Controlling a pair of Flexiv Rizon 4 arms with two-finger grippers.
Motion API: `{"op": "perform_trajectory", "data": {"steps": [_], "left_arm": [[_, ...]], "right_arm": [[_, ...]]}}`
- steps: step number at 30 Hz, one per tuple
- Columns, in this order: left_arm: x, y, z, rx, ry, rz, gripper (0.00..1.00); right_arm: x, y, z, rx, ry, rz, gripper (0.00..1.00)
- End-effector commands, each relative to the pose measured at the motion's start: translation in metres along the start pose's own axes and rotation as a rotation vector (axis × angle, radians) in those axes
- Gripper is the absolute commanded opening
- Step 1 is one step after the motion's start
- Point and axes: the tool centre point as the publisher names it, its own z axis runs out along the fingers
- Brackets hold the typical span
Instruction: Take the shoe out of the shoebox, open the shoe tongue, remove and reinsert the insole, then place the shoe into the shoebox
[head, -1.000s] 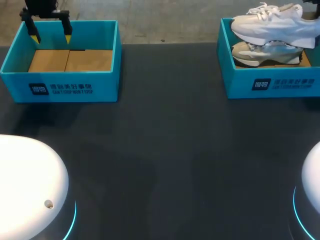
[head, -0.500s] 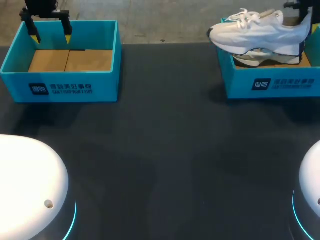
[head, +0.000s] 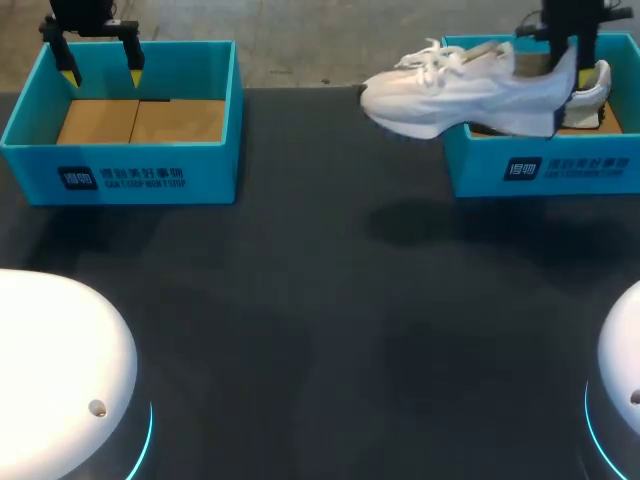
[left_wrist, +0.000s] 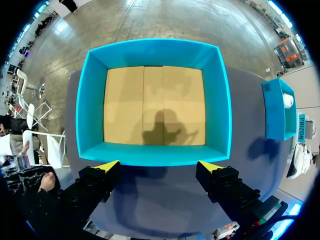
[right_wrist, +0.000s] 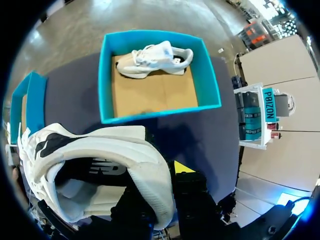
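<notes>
Right claw (head: 570, 72) grips white shoe (head: 455, 95) by heel, over right box (head: 540, 170) edge. Left claw (head: 100, 68) wide above left box (head: 120, 178).

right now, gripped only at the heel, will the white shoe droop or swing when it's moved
The white shoe likely holds its shape: it juts out roughly level from the right gripper without sagging. It seems light for its size, since a heel pinch carries it. The loose laces may swing on a fast move.
</notes>
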Motion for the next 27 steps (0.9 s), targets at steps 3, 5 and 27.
{"op": "perform_trajectory", "data": {"steps": [3, 5, 27], "left_arm": [[0.000, 0.000, 0.000, 0.000, 0.000, 0.000, 1.00], [0.000, 0.000, 0.000, 0.000, 0.000, 0.000, 1.00], [0.000, 0.000, 0.000, 0.000, 0.000, 0.000, 1.00]], "right_arm": [[0.033, -0.042, -0.007, -0.063, -0.020, 0.004, 0.00], [0.045, -0.054, -0.009, -0.057, -0.042, -0.001, 0.00], [0.159, -0.186, -0.018, -0.023, -0.049, -0.036, 0.00]]}}
